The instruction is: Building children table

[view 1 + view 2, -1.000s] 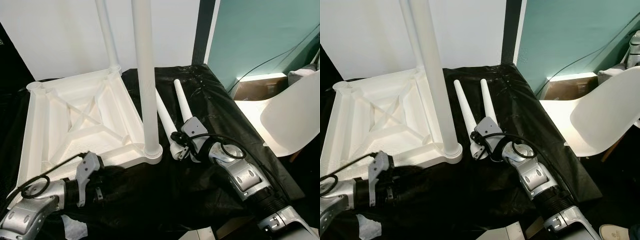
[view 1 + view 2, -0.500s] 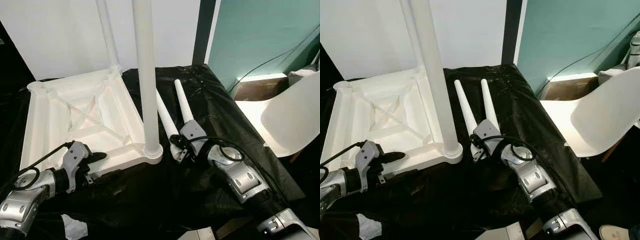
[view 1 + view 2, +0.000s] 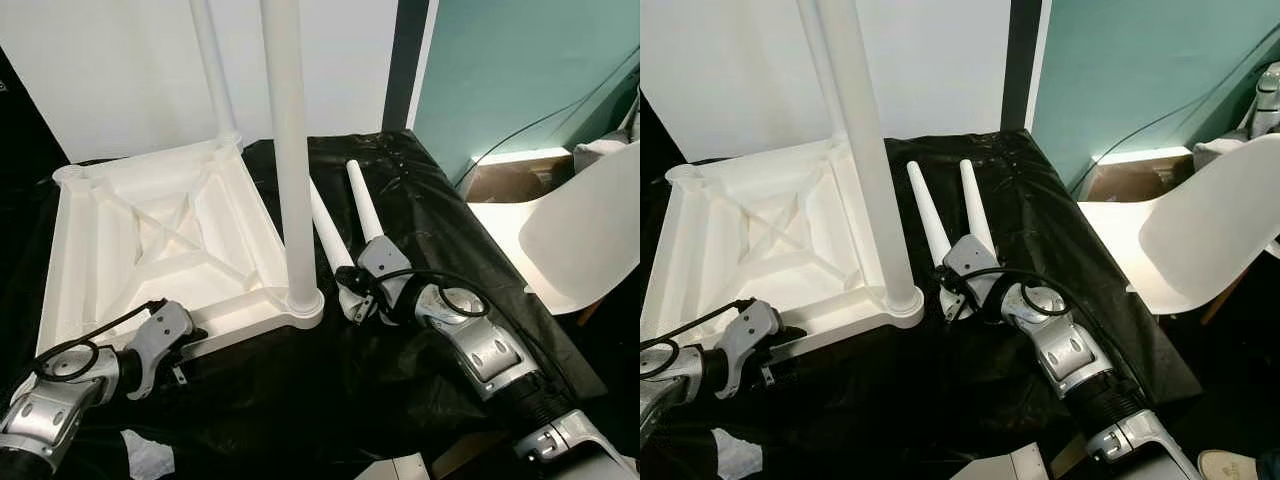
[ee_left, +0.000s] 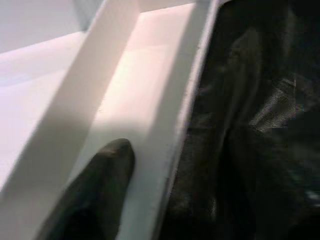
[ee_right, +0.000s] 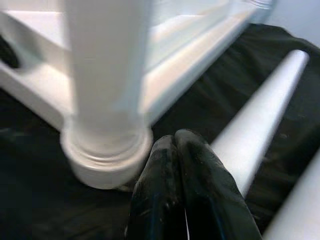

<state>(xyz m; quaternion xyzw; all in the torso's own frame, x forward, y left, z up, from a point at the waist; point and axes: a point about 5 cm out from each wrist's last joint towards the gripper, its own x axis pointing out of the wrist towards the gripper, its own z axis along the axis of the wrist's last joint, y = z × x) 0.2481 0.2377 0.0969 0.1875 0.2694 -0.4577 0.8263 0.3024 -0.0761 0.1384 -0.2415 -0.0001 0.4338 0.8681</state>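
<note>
You are looking at a ribbed white tabletop (image 3: 150,235) lying on a glossy black sheet (image 3: 420,210), with two white legs (image 3: 290,150) standing from it and two more white loose legs (image 3: 362,205) lying toward three o'clock of it. Both silver arms are showing black fingers: the left gripper (image 3: 195,333) and the right gripper (image 3: 350,290). At two o'clock a teal wall (image 3: 520,70) is showing, and a white chair (image 3: 590,235) at three o'clock.
</note>
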